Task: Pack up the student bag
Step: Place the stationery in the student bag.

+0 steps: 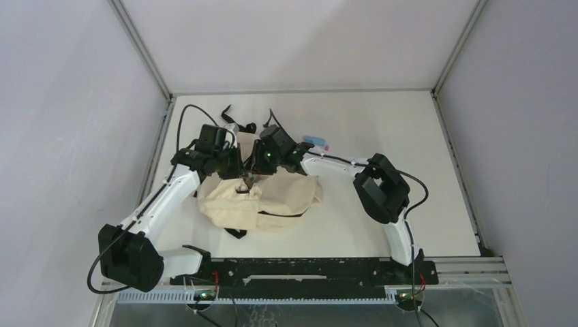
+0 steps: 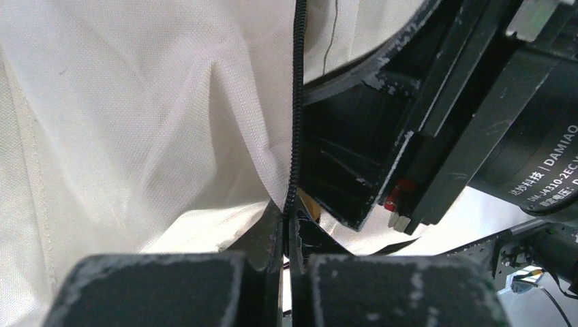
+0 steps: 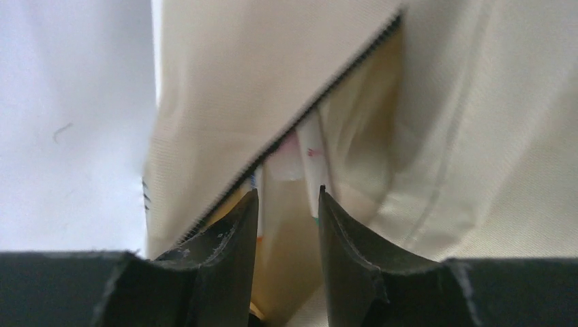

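Soft, even white light in here: counter (image 1: 382,136) bright, just faint shadows hugging the bag (image 1: 259,201). Left wrist view blows the fabric out nearly white. Right wrist view is too close, the right hand (image 3: 286,194) soft-edged, its base a blurry black mass.

The cream student bag (image 1: 262,201) lies slumped mid-table, its black zipper open.

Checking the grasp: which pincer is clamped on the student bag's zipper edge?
The left pincer, jaws closed on the zipper edge of the student bag; the right pincer is open.
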`<act>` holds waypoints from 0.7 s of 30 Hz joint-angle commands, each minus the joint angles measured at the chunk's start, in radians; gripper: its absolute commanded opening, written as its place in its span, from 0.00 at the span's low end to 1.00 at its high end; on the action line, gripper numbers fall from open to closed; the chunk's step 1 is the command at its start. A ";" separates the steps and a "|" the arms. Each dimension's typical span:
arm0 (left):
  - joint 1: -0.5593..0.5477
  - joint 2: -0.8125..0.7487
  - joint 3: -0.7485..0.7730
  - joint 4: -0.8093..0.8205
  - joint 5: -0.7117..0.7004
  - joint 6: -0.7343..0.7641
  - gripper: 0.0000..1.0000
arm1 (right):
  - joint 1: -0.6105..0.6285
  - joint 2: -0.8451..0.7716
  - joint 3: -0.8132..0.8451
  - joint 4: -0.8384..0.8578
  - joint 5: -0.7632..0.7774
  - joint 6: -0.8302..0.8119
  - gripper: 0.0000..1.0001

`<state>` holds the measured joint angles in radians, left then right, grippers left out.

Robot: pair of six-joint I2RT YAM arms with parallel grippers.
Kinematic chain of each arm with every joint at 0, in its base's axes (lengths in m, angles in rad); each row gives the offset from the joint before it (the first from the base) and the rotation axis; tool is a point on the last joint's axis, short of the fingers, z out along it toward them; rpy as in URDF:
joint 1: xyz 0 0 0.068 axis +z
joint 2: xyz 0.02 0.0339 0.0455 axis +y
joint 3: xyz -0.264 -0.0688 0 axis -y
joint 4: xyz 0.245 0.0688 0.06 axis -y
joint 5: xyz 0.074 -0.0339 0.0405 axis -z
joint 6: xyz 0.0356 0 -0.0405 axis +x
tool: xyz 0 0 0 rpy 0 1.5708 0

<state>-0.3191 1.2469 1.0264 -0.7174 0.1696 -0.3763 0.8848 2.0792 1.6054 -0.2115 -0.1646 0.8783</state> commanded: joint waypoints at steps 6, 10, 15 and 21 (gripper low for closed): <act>0.000 -0.037 -0.022 0.059 0.022 0.004 0.00 | -0.027 -0.268 -0.178 -0.021 0.139 -0.074 0.42; 0.002 -0.042 -0.025 0.049 -0.048 -0.006 0.00 | -0.086 -0.393 -0.321 -0.035 0.318 -0.052 0.43; 0.024 -0.053 -0.035 0.056 -0.088 -0.030 0.00 | -0.169 -0.426 -0.384 -0.114 0.535 -0.006 0.47; 0.031 -0.047 -0.037 0.045 -0.075 -0.026 0.00 | -0.293 -0.296 -0.336 -0.191 0.527 0.000 0.48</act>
<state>-0.3004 1.2304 1.0100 -0.7120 0.1139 -0.3935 0.6453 1.7004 1.2350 -0.3214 0.3115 0.8635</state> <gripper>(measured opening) 0.015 0.477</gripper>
